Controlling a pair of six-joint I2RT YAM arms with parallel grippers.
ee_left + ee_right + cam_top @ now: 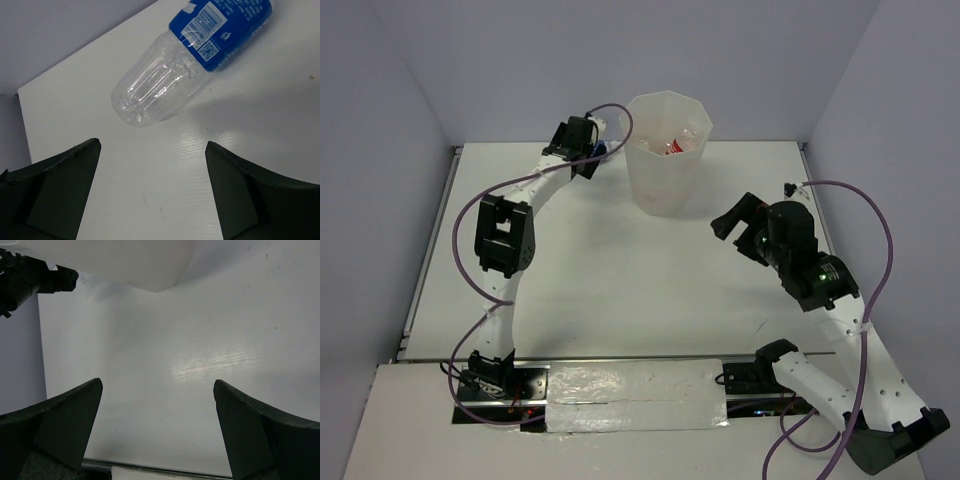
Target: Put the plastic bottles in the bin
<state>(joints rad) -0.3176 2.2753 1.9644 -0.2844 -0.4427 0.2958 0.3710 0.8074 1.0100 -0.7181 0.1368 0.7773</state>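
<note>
White surface (620,300) | spread left claw (152,149) just short of lying bottle (190,65) | advance, straddle clear body squarely, then pinch | spread right claw (157,385) empty near bin (665,180)

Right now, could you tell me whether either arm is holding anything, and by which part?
Nothing is held. The left gripper is open, short of the blue-label bottle lying on the table; the right gripper is open and empty.

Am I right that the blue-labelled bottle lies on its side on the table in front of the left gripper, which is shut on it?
Not quite: the left gripper is open, its jaws spread and clear of the blue-labelled bottle, as the left wrist view shows. The rest holds.
</note>
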